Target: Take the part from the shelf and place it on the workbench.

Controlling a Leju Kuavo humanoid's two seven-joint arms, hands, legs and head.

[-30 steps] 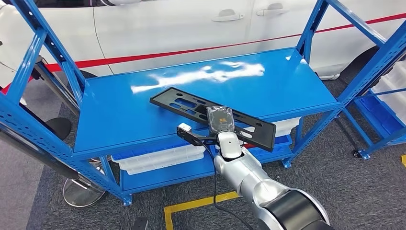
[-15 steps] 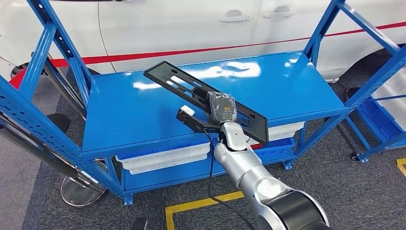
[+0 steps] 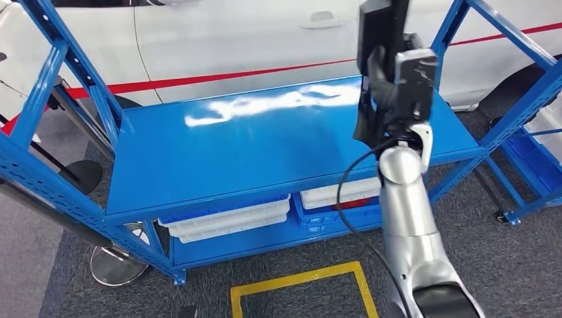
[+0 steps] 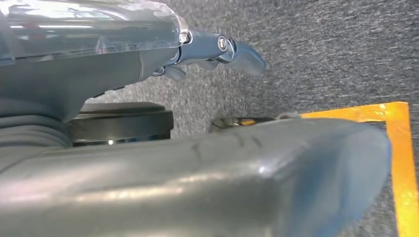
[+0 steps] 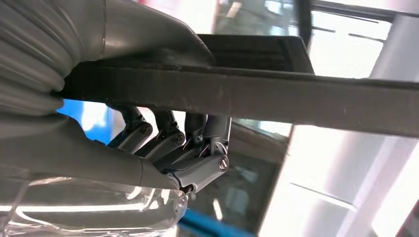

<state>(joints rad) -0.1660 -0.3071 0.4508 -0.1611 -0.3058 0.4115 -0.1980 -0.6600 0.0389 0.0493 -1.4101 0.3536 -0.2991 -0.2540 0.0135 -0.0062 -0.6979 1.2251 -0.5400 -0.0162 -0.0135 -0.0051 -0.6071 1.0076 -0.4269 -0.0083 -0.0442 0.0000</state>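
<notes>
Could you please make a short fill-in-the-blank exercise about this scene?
1. The right hand holds the black part lifted ____ the blue shelf.
2. Behind the shelf stands a white ____ with a red stripe.
3. The white trays lie on the ____ level of the shelf.
4. The tape on the floor is ____.

Missing words: above; car; lower; yellow

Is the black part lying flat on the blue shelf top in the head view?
No: the right hand holds the black part raised and upright above the blue shelf top.
</notes>
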